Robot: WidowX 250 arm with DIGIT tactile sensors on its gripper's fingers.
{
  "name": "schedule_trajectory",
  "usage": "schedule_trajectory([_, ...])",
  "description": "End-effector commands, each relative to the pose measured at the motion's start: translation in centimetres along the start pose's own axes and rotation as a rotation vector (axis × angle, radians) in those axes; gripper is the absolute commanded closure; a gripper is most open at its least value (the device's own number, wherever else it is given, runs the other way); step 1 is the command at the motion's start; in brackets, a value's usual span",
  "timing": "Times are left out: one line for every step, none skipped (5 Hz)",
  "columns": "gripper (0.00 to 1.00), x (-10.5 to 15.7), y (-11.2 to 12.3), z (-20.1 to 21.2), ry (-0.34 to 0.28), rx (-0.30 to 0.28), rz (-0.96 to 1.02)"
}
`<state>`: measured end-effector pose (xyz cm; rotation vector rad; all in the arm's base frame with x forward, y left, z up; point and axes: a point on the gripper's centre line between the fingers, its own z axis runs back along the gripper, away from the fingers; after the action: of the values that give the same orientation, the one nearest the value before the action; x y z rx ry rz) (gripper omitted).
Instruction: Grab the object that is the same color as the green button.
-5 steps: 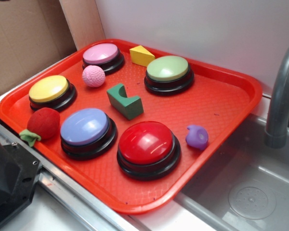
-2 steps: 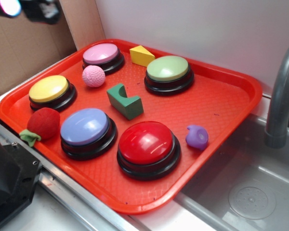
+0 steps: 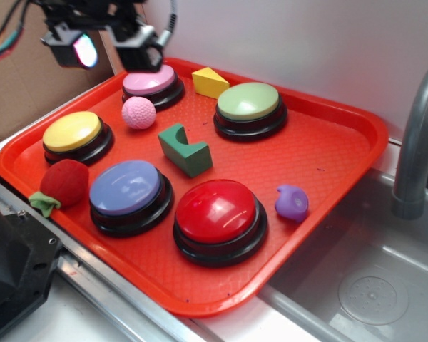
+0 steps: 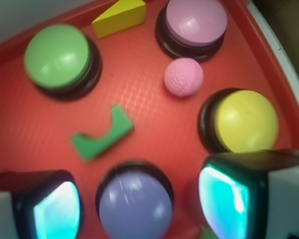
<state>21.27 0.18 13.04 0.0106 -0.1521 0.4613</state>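
Hovering spread wide and empty, fingers [image 4: 55, 211] hang above the tray

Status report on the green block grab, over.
Gripper open, high above tray's back-left corner. Green notched block untouched mid-tray. Pink ball nearby; top approach clear.

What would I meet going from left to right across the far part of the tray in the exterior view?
Pink button → yellow wedge → green button. The robot's hand hangs above the pink button's left side, so it has no clear place in the row.
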Motion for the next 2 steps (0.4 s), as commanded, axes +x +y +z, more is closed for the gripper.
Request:
schedule_trajectory([0.0, 2.1, -0.7, -5.8, -0.086, 0.041, 0.122])
schedule_trajectory([0.0, 2.5, -1.5, -9.1, -0.058, 0.022, 0.134])
